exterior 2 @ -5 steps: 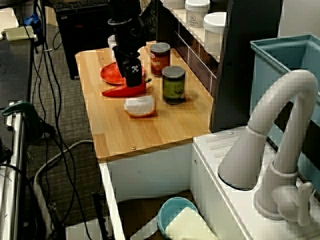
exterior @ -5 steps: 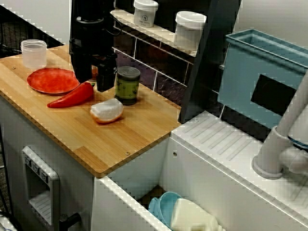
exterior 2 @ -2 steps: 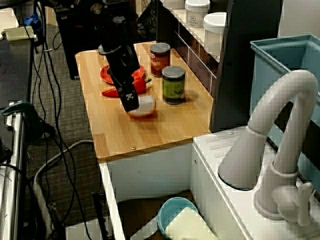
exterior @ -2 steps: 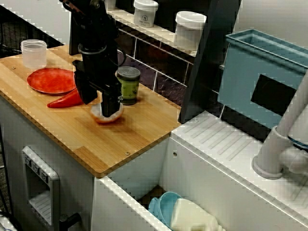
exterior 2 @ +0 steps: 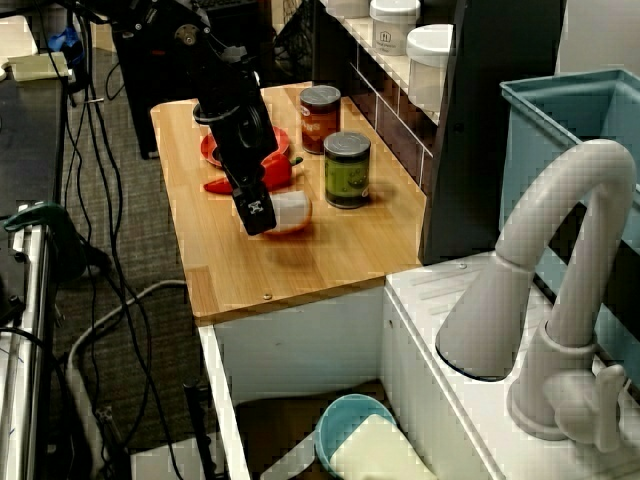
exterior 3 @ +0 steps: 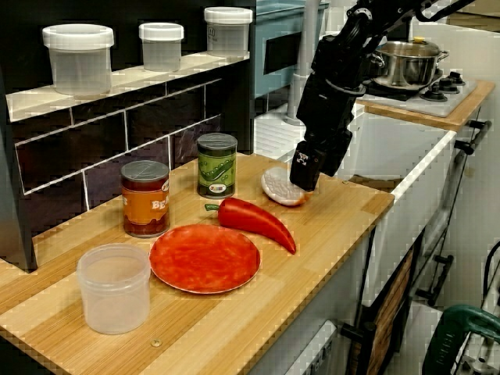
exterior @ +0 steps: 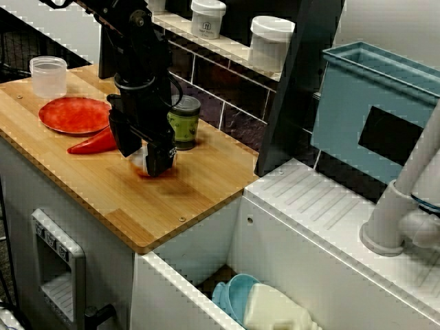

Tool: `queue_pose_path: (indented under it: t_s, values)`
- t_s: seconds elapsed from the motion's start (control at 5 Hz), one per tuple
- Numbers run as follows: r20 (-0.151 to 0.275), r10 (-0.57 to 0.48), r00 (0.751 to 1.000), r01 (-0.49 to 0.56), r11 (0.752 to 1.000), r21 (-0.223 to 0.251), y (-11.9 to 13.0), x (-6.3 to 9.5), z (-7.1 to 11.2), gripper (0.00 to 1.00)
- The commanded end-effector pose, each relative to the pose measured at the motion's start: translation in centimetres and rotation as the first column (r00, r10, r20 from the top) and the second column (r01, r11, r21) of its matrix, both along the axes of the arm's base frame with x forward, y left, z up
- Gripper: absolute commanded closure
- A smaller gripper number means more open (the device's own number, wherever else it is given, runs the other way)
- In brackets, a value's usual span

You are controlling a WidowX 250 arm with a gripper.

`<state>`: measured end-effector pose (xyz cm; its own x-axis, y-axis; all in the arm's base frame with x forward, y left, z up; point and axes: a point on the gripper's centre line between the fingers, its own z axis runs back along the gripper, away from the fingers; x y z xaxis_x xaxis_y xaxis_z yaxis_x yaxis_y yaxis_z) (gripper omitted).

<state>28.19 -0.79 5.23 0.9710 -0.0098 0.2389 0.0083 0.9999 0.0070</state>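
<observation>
My black gripper [exterior: 146,162] stands low over the wooden counter [exterior: 103,199], its two fingers beside a white, orange-rimmed rounded piece of food [exterior: 138,165]. The jaws look open, both fingers on the same side of it. From behind the tap, the gripper [exterior 2: 262,218] hides the food's [exterior 2: 292,210] left part. Seen from the counter's far end, the gripper [exterior 3: 303,181] stands in front of the food's [exterior 3: 277,186] right side. A red pepper [exterior: 93,143] lies just left of it and a green can [exterior: 184,124] stands right behind.
A red plate [exterior 3: 205,258], an orange can [exterior 3: 145,198] and a clear plastic cup [exterior 3: 114,287] share the counter. Lidded jars [exterior: 271,41] stand on the wall shelf. To the right are a sink holding a blue bowl [exterior 2: 350,430], a tap [exterior 2: 560,250] and a blue rack [exterior: 371,103].
The arm moved from above the pepper and can toward the counter's front and came down, so its fingers now sit beside the white food. Nothing else moved.
</observation>
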Motion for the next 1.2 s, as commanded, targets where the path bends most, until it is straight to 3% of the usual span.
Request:
queue_pose_path:
  t_s: [0.0,0.4,1.0]
  values:
    - [-0.019,-0.079,0.997,0.080,0.996,0.035,0.1,1.8,0.9,0.00]
    - [-0.053,-0.087,0.995,0.089,0.995,0.036,0.8,3.4,0.5,0.00]
    - [-0.085,-0.075,0.994,0.079,0.996,0.039,1.2,4.3,0.4,0.00]
